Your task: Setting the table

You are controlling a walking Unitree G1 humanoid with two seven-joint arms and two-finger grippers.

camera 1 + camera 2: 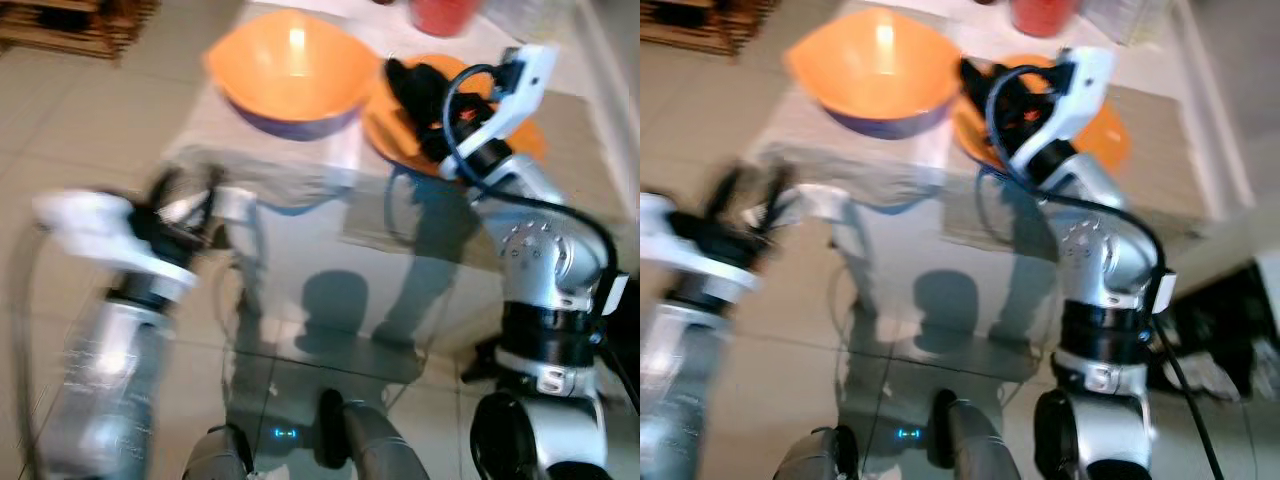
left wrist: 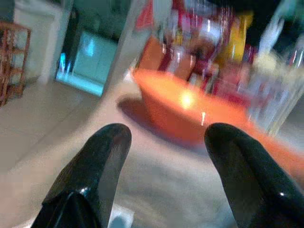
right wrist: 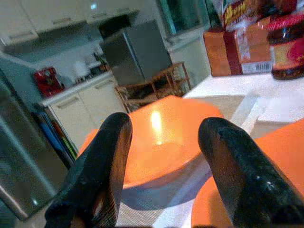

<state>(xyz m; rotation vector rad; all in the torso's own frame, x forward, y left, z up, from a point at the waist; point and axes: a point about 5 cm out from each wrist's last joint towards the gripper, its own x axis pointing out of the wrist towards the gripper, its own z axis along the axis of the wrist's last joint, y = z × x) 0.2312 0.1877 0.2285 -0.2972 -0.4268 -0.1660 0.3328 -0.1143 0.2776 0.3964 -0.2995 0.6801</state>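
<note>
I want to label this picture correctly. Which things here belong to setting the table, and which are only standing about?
For the job:
- orange bowl
- orange plate
- placemat
- right gripper, open, over the plate
- left gripper, open, near the table edge

Standing about:
- red jar
- carton
- wooden rack on the floor
- fridge

No readable text. Box (image 3: 239,50) and jar (image 3: 286,42) behind orange bowl (image 3: 161,137) carry labels, print too blurred.

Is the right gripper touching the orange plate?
Cannot tell. In the left eye view the right gripper overlaps the orange plate, but no contact or gap shows.
</note>
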